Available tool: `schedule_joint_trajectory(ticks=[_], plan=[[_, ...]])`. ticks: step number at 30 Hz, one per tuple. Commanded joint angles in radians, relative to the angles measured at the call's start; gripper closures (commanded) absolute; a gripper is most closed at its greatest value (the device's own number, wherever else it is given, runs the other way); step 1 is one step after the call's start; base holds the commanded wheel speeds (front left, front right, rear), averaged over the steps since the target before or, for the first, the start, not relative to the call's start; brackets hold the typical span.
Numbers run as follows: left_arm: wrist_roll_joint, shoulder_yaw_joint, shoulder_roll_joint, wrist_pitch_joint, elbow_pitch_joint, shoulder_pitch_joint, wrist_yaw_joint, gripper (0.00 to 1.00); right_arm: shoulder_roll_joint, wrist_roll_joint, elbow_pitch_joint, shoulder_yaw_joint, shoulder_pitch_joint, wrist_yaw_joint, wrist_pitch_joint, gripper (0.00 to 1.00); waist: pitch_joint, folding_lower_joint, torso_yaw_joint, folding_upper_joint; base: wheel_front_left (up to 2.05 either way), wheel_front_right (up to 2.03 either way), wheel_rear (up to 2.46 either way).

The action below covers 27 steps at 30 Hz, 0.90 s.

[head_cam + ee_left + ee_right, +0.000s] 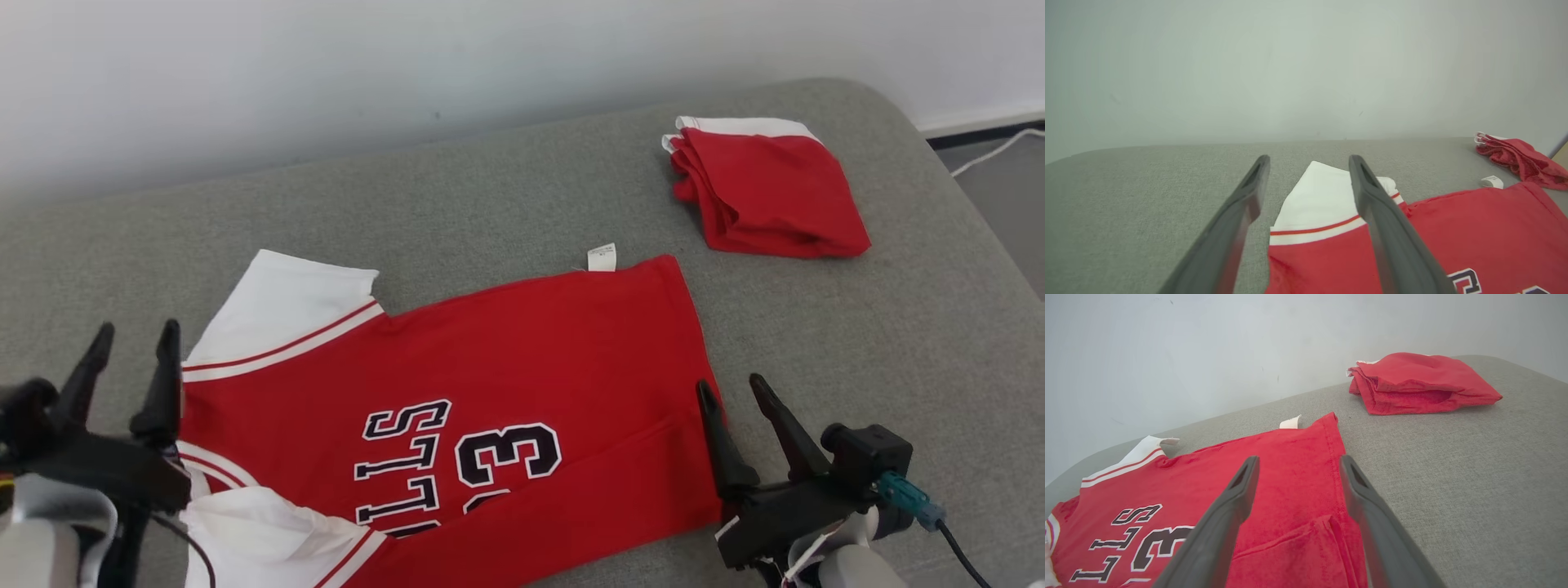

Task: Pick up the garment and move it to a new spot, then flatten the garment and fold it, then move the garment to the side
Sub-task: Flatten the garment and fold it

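Across the middle of the grey woven fabric surface [490, 188], spread lengthwise with the print facing up: red knit jersey with white sleeves and black-and-white lettering [522, 367], collar end toward 9 o'clock, hem toward 3 o'clock. Laid out that way, by the look of it, for flattening ahead of the fold. Not fully smooth: far white sleeve [286, 306] lying open at 10 o'clock, near sleeve bunched at 7 o'clock, a soft crease along the near side toward 5 o'clock, seemingly doubled over, small white care label [602, 256] poking past the far edge at 12 o'clock. Parked well apart at 1 o'clock, folded red cloth bundle with a white edge [767, 192], probably kept there to leave the working area free. Posted one at each end, seemingly to handle both ends together: left tool [138, 327] at 9 o'clock just beside the shoulder, right tool [729, 382] at 4 o'clock by the hem corner. Both spread wide and holding nothing. From the right wrist view, one long dark finger [1216, 539] over red cloth, the other over bare grey beyond the hem; from the left wrist view, far sleeve framed between the pair. No fingertip rests on cloth.
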Motion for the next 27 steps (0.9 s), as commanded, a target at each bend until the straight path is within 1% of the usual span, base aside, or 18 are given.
schedule_joint_trajectory(ticks=[1, 3, 9, 13, 14, 16, 23, 27], plan=[[-0.028, -0.001, 0.019, 0.021, 0.024, -0.045, -0.009, 0.00, 0.010, -0.005, 0.006, 0.009, -0.021, -0.001, -0.009, 0.00, 0.067, -0.0001, -0.061, -0.0001, 0.00, 0.00, 0.00], [-0.029, -0.015, 0.054, 0.055, 0.061, -0.101, -0.016, 0.00, 0.020, -0.007, 0.017, 0.020, -0.050, -0.001, -0.016, 0.00, 0.095, -0.0001, -0.081, -0.0001, 0.00, 0.00, 0.00], [-0.068, -0.060, 0.122, 0.125, 0.186, -0.247, -0.031, 0.00, 0.045, 0.000, 0.051, 0.060, -0.121, -0.001, -0.033, 0.00, 0.161, -0.0001, -0.130, -0.0001, 0.00, 0.00, 0.00], [-0.091, -0.089, 0.148, 0.144, 0.267, -0.323, -0.032, 0.00, 0.054, 0.005, 0.070, 0.078, -0.157, -0.001, -0.040, 0.00, 0.187, -0.0001, -0.153, -0.0001, 0.00, 0.00, 0.00], [-0.091, -0.089, 0.148, 0.144, 0.267, -0.323, -0.032, 0.00, 0.054, 0.005, 0.070, 0.078, -0.157, -0.001, -0.040, 0.00, 0.187, -0.0001, -0.153, -0.0001, 0.00, 0.00, 0.00], [-0.082, -0.111, 0.170, 0.152, 0.306, -0.355, -0.032, 0.00, 0.060, 0.007, 0.076, 0.085, -0.172, -0.001, -0.041, 0.00, 0.199, -0.0001, -0.163, -0.0001, 0.00, 0.00, 0.00], [-0.090, -0.181, 0.215, 0.191, 0.440, -0.482, -0.033, 0.00, 0.078, 0.003, 0.055, 0.096, -0.204, -0.001, -0.040, 0.00, 0.249, -0.0001, -0.200, -0.0001, 0.00, 0.00, 0.00], [-0.097, -0.201, 0.232, 0.201, 0.505, -0.525, -0.033, 0.00, 0.087, 0.000, 0.051, 0.102, -0.210, -0.001, -0.040, 0.00, 0.263, -0.0001, -0.214, -0.0001, 0.00, 0.00, 0.00]])
